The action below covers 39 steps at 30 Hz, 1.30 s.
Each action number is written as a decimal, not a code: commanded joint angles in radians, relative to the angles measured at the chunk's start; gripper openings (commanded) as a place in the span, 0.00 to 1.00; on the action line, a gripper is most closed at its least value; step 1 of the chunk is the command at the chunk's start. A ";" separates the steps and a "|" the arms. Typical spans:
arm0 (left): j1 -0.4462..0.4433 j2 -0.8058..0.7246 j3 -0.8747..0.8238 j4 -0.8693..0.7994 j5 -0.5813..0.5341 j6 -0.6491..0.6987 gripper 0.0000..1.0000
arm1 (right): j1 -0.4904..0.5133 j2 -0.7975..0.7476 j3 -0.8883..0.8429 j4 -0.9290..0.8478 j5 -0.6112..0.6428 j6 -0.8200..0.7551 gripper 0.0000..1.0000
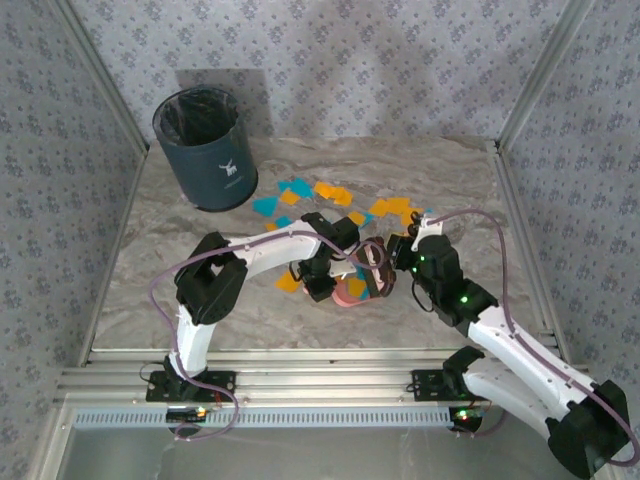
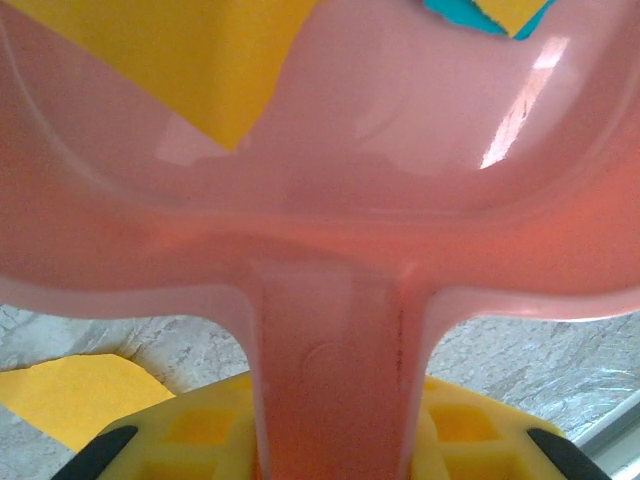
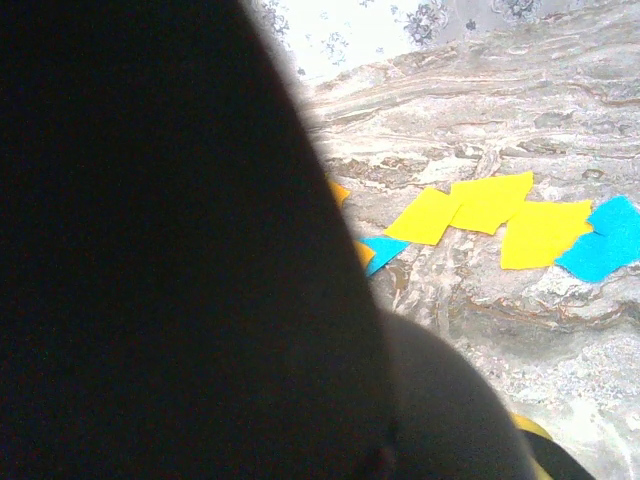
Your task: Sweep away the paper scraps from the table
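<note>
We see the marble-veined tabletop (image 1: 140, 260) spread between blue-patterned walls (image 1: 350, 60), with aluminium rails (image 1: 300, 385) along its near edge. At its far left a dark blue-grey bin (image 1: 205, 150) stands upright, lined with a black bag. The left arm (image 1: 215, 285) bends in from one side and the right arm (image 1: 500, 340) from the other, and their wrists meet near the middle of the tabletop. Between them lies the pink dustpan (image 1: 352, 290). The left fingers (image 1: 318, 288) are clamped on its handle. In the left wrist view the yellow pads sit on either side of the pink stem, and the pan opens away from the camera. The right fingers (image 1: 392, 256) are partly closed just beside the dustpan. A dark blurred shape sits against the right wrist camera, and they appear to hold something. The paper scraps (image 1: 330, 193), orange and teal, lie mostly in a loose band on the tabletop just beyond the two wrists, to the right of the bin. One orange piece (image 1: 288, 283) lies near the left fingers. In the left wrist view a yellow-orange piece (image 2: 190, 70) appears to rest on the pan's floor. Another (image 2: 70, 395) lies flat on the tabletop below the pan. In the right wrist view several yellow and blue pieces (image 3: 480, 205) lie side by side on the bare tabletop.
</note>
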<state>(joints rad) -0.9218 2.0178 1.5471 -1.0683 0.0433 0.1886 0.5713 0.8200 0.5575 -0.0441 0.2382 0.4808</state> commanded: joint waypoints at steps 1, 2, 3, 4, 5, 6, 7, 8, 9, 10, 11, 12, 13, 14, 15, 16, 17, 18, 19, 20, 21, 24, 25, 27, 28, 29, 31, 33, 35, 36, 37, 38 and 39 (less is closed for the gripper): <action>0.011 -0.018 -0.013 -0.014 -0.028 -0.032 0.00 | 0.009 -0.028 0.049 -0.026 0.004 -0.023 0.00; 0.009 -0.018 -0.014 -0.015 -0.028 -0.032 0.00 | 0.009 -0.032 0.051 -0.025 0.006 -0.031 0.00; 0.011 -0.020 -0.016 -0.013 -0.028 -0.032 0.00 | 0.010 -0.033 0.054 -0.025 0.005 -0.038 0.00; 0.010 -0.019 -0.018 -0.012 -0.030 -0.032 0.00 | 0.009 -0.033 0.057 -0.027 0.003 -0.045 0.00; 0.011 -0.020 -0.019 -0.013 -0.030 -0.032 0.00 | 0.010 -0.033 0.061 -0.028 0.003 -0.053 0.00; 0.010 -0.022 -0.020 -0.013 -0.031 -0.032 0.00 | 0.009 -0.033 0.064 -0.030 0.007 -0.061 0.00; 0.011 -0.023 -0.022 -0.012 -0.030 -0.032 0.00 | 0.009 -0.033 0.067 -0.030 0.019 -0.068 0.00; 0.011 -0.024 -0.022 -0.012 -0.028 -0.032 0.00 | 0.009 -0.032 0.067 -0.032 0.037 -0.075 0.00; 0.010 -0.026 -0.023 -0.012 -0.028 -0.032 0.00 | 0.009 -0.029 0.070 -0.032 0.059 -0.085 0.00; 0.010 -0.028 -0.023 -0.012 -0.026 -0.032 0.00 | 0.010 -0.022 0.074 -0.033 0.086 -0.097 0.00; 0.010 -0.030 -0.025 -0.012 -0.025 -0.030 0.00 | 0.010 -0.014 0.076 -0.035 0.108 -0.112 0.00; 0.010 -0.030 -0.024 -0.011 -0.025 -0.031 0.00 | 0.008 -0.004 0.080 -0.034 0.124 -0.127 0.00; 0.011 -0.033 -0.024 -0.010 -0.025 -0.030 0.00 | 0.010 0.009 0.085 -0.030 0.141 -0.146 0.00; 0.010 -0.033 -0.024 -0.010 -0.025 -0.029 0.00 | 0.010 0.025 0.086 -0.025 0.153 -0.164 0.00; 0.009 -0.035 -0.025 -0.010 -0.025 -0.029 0.00 | 0.009 0.040 0.090 -0.022 0.163 -0.176 0.00; 0.010 -0.036 -0.024 -0.010 -0.025 -0.027 0.00 | 0.010 0.059 0.093 -0.020 0.172 -0.184 0.00; 0.010 -0.037 -0.025 -0.009 -0.026 -0.027 0.00 | 0.009 0.074 0.098 -0.017 0.176 -0.194 0.00; 0.010 -0.039 -0.025 -0.009 -0.025 -0.026 0.00 | 0.009 0.089 0.102 -0.014 0.178 -0.201 0.00; 0.010 -0.039 -0.025 -0.009 -0.025 -0.026 0.00 | 0.010 0.106 0.107 -0.010 0.176 -0.207 0.00; 0.009 -0.039 -0.025 -0.009 -0.025 -0.025 0.00 | 0.010 0.122 0.111 -0.008 0.173 -0.212 0.00; 0.010 -0.039 -0.025 -0.009 -0.023 -0.025 0.00 | 0.011 0.134 0.116 -0.009 0.169 -0.214 0.00; 0.009 -0.042 -0.027 -0.007 -0.022 -0.023 0.00 | 0.014 0.164 0.123 0.004 0.146 -0.220 0.00; 0.009 -0.042 -0.027 -0.006 -0.022 -0.023 0.00 | 0.014 0.173 0.126 0.006 0.133 -0.221 0.00; 0.009 -0.043 -0.027 -0.006 -0.022 -0.021 0.00 | 0.016 0.188 0.131 0.008 0.104 -0.225 0.00; 0.009 -0.042 -0.027 -0.007 -0.021 -0.021 0.00 | 0.017 0.197 0.134 0.006 0.084 -0.226 0.00; 0.009 -0.043 -0.027 -0.005 -0.021 -0.021 0.00 | 0.019 0.202 0.136 0.004 0.069 -0.228 0.00; 0.008 -0.041 -0.027 -0.005 -0.019 -0.021 0.00 | 0.025 0.210 0.140 -0.005 0.049 -0.228 0.00; 0.009 -0.041 -0.027 -0.004 -0.019 -0.020 0.00 | 0.030 0.212 0.140 -0.005 0.023 -0.232 0.00; 0.008 -0.041 -0.027 -0.004 -0.019 -0.021 0.00 | 0.032 0.211 0.140 -0.007 -0.006 -0.232 0.00; 0.009 -0.041 -0.027 -0.004 -0.019 -0.022 0.00 | 0.033 0.209 0.140 -0.010 -0.016 -0.232 0.00; 0.009 -0.041 -0.027 -0.003 -0.019 -0.023 0.00 | 0.033 0.206 0.141 -0.012 -0.027 -0.231 0.00; 0.009 -0.041 -0.027 -0.004 -0.017 -0.022 0.00 | 0.035 0.201 0.142 -0.017 -0.035 -0.229 0.00; 0.009 -0.041 -0.027 -0.004 -0.017 -0.022 0.00 | 0.034 0.197 0.141 -0.018 -0.042 -0.229 0.00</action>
<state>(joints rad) -0.9218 2.0033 1.5303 -1.0473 0.0360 0.1814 0.5961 1.0260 0.6758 -0.0452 0.2523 0.2604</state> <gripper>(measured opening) 0.278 0.251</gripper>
